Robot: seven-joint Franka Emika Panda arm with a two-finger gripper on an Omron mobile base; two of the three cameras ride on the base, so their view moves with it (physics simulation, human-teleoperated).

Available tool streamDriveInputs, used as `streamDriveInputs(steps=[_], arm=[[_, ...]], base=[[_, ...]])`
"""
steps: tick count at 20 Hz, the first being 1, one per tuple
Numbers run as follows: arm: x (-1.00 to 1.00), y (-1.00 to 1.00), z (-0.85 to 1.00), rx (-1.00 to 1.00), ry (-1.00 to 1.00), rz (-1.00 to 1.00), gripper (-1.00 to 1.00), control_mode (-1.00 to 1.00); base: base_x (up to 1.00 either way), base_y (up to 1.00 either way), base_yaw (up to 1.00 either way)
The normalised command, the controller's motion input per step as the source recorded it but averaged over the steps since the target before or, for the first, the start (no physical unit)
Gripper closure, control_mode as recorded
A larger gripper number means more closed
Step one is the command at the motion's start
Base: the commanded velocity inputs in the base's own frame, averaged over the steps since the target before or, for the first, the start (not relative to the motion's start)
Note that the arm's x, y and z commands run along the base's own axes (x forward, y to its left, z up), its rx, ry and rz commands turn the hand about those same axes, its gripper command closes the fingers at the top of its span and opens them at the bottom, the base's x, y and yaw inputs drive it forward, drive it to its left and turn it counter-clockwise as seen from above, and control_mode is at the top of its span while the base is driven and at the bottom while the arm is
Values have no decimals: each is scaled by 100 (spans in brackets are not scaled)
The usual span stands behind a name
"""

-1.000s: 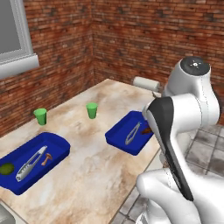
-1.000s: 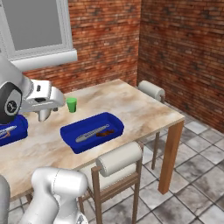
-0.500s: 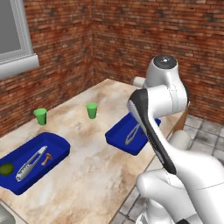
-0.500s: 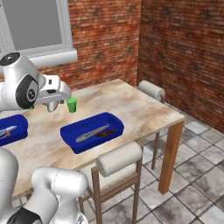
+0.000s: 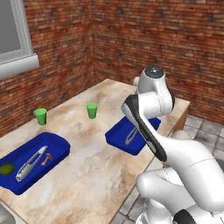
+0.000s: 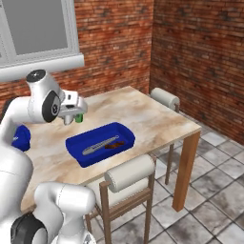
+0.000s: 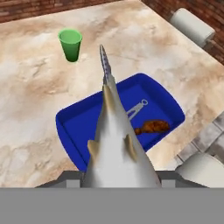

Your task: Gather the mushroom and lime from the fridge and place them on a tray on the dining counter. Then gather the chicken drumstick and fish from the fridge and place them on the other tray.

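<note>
In the hand view my gripper [image 7: 116,175] is shut on the fish [image 7: 111,135], a grey fish whose tail points away from me. It hangs above the other tray [image 7: 83,122] on the dining counter [image 7: 35,87]. In that tray lie the chicken drumstick [image 7: 153,127] and metal tongs [image 7: 138,108]. From the right base, my hand [image 6: 71,107] is over the counter just behind this tray [image 6: 81,145], which holds the drumstick [image 6: 114,144]. The first tray [image 5: 54,146] holds the lime [image 5: 6,168], the mushroom [image 5: 45,159] and tongs [image 5: 30,162].
Two green cups [image 5: 40,116] [image 5: 92,109] stand on the counter toward the brick wall. A chair with a padded roll back [image 6: 131,174] stands at the near side and another [image 6: 164,97] at the far end. The fridge is out of view.
My arm has swung across the counter toward the tray with the drumstick, carrying the fish. The trays and cups have not moved.
</note>
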Motion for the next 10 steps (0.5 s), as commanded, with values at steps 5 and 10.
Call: streamDriveInputs(steps=[5, 10], arm=[[18, 1, -41, 13, 0, -5, 100, -100], [0, 6, -25, 5, 0, -21, 100, -100]], base=[[0, 0, 0], [0, 0, 0]])
